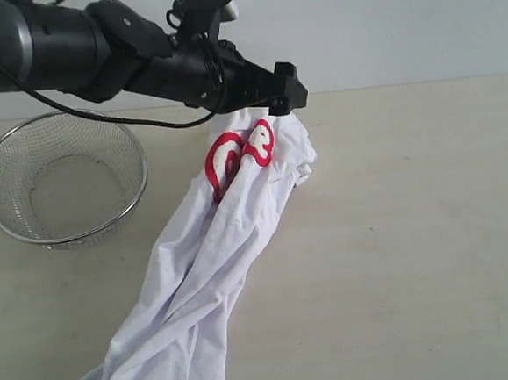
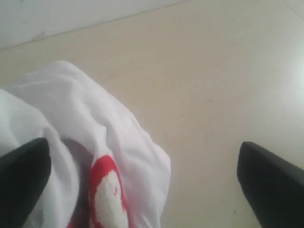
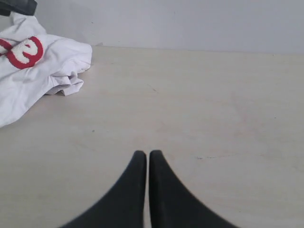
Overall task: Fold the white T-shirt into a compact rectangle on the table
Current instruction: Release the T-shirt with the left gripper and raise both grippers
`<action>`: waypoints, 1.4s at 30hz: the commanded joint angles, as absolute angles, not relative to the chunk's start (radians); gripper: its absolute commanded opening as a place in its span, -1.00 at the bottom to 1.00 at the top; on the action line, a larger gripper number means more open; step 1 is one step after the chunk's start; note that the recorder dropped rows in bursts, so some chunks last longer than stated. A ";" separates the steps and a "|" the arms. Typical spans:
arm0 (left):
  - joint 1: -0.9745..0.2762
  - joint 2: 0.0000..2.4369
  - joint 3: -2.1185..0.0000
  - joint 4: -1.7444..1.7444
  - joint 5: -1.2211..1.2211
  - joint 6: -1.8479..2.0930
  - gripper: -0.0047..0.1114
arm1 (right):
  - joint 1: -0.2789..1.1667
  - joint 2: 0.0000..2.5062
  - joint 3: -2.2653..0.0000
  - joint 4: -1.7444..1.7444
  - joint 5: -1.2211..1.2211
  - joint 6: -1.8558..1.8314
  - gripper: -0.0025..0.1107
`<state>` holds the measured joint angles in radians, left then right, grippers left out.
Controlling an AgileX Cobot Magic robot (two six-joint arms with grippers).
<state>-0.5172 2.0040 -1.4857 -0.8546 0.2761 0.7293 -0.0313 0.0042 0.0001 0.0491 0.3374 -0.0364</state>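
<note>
- Left wrist view: the left gripper (image 2: 142, 156) has its two black fingers (image 2: 23, 175) spread wide, one at each side of the picture. Nothing is pinched between them.
- Folds of the white T-shirt (image 2: 85, 109) lie in the gap, crowded against one finger. Whether cloth touches that finger cannot be told. The other finger stands over bare table (image 2: 213, 71).
- Part of the red lettering (image 2: 107, 190) shows on the cloth between the fingers.
- Exterior view: the left gripper (image 1: 283, 95) sits at the far, upper end of the white T-shirt (image 1: 216, 272), fingertips right at the bunched cloth. Its black arm reaches in from the upper left, with a cable hanging below it.
- The shirt is unfolded and gathered into a long rumpled strip on the table (image 1: 416, 230). It runs from the gripper toward the near left corner and leaves the picture there. The red lettering (image 1: 238, 152) sits near the far end, creased.
- A round wire-mesh basket (image 1: 21, 138) stands on the table to the left of the shirt, apart from it.
- Right wrist view: the right gripper (image 3: 146, 154) has its fingers (image 3: 128, 190) pressed together, holding nothing, above bare table (image 3: 190, 95).
- The white T-shirt (image 3: 38, 71) lies well apart from that gripper, red lettering (image 3: 23, 52) facing up.
</note>
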 commanded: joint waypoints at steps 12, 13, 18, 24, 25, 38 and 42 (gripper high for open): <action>-0.522 1.807 -1.493 -0.612 0.509 0.734 0.84 | -0.028 0.124 -0.163 0.174 0.000 0.042 -0.96; -0.522 1.801 -1.493 -0.612 0.525 0.734 0.84 | -0.028 0.181 -0.212 0.174 0.028 0.018 -0.96; -0.522 1.794 -1.493 -0.612 0.592 0.727 0.31 | -0.028 0.533 -0.489 0.174 0.093 0.018 -0.96; -0.520 1.794 -1.493 -0.553 0.631 0.698 -0.83 | -0.028 0.651 -0.549 0.177 -0.096 0.054 -0.96; -0.520 1.794 -1.493 -0.497 0.636 0.666 -0.83 | -0.028 0.651 -0.549 0.177 -0.086 0.054 -0.96; -0.406 1.864 -1.493 -0.163 0.671 0.274 -0.84 | 0.067 1.288 -0.867 0.218 0.306 -0.204 -0.96; -0.347 1.873 -1.484 -0.167 0.746 0.278 -0.84 | 0.126 1.428 -0.996 0.370 0.367 -0.471 -0.96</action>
